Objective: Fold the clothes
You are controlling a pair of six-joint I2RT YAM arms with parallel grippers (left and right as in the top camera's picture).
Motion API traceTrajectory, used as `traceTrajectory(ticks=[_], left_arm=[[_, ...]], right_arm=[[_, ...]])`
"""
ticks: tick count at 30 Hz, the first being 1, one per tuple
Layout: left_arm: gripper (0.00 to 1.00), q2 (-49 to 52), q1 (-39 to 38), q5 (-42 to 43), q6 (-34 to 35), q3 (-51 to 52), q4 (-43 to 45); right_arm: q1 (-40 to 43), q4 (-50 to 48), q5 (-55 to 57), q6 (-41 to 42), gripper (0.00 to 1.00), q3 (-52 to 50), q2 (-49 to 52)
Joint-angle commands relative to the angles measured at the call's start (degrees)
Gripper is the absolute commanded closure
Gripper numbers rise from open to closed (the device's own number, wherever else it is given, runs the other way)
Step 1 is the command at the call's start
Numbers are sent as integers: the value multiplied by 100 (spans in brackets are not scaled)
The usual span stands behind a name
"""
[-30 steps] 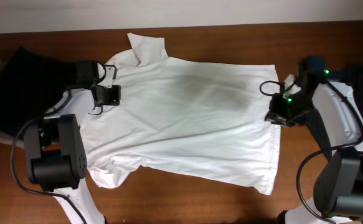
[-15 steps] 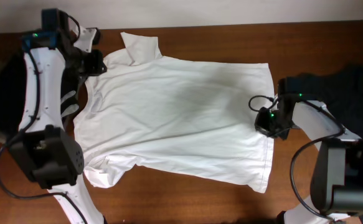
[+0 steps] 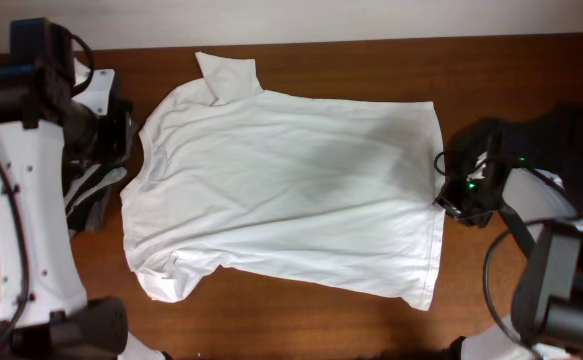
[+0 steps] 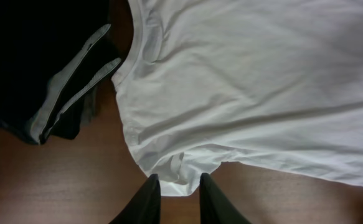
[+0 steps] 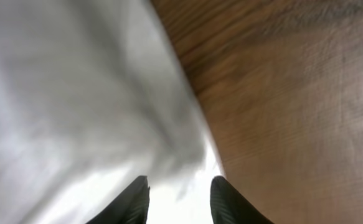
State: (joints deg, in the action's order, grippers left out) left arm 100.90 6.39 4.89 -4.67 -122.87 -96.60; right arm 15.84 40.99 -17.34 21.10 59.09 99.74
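A: Work surface?

B: One wooden table [image 3: 371, 62], reddish brown. It filled nearly the whole overhead view, with fine grain running left to right.

A: Anything beyond it?

B: A pale strip [image 3: 391, 20] ran along the far edge, plain off-white. Could not tell whether it was wall or floor.

A: Lighting?

B: Soft and even across the wood. In the left wrist view the table [image 4: 50, 180] had a dull sheen. In the right wrist view it [image 5: 293, 93] was blurred, but the grain was still legible.
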Motion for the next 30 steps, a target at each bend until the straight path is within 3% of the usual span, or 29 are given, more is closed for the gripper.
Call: traceTrajectory(ticks=[1, 4, 9, 11, 15, 20, 21, 23, 25, 30], left_arm=[[75, -188, 13, 146, 142, 807, -11], [75, -195, -13, 280, 140, 2345, 232], [74, -192, -72, 693, 146, 4640, 1364], [65, -192, -72, 693, 146, 5421, 1926], [61, -188, -61, 647, 157, 6492, 3335], [61, -181, -61, 520, 166, 6782, 4245], [66, -181, -61, 540, 166, 6782, 4339], [87, -181, -61, 632, 166, 6782, 4288], [97, -184, -61, 938, 166, 6780, 4148], [99, -315, -61, 1517, 107, 6612, 3453]], right_arm=[[-7, 503, -496, -286, 58, 201, -1025], [-11, 1196, -625, -291, 51, 201, -1650], [-11, 1606, -619, -485, 48, 195, -1641], [-11, 1561, -599, -485, 47, 195, -1600], [-11, 1519, -511, -485, 47, 195, -1600], [-11, 1517, -450, -485, 46, 195, -1600], [-11, 1519, -450, -485, 46, 195, -1600], [-11, 1517, -450, -485, 46, 195, -1600], [-11, 1519, -448, -487, 46, 195, -1600], [-11, 1602, -162, -586, 46, 195, -1600]])
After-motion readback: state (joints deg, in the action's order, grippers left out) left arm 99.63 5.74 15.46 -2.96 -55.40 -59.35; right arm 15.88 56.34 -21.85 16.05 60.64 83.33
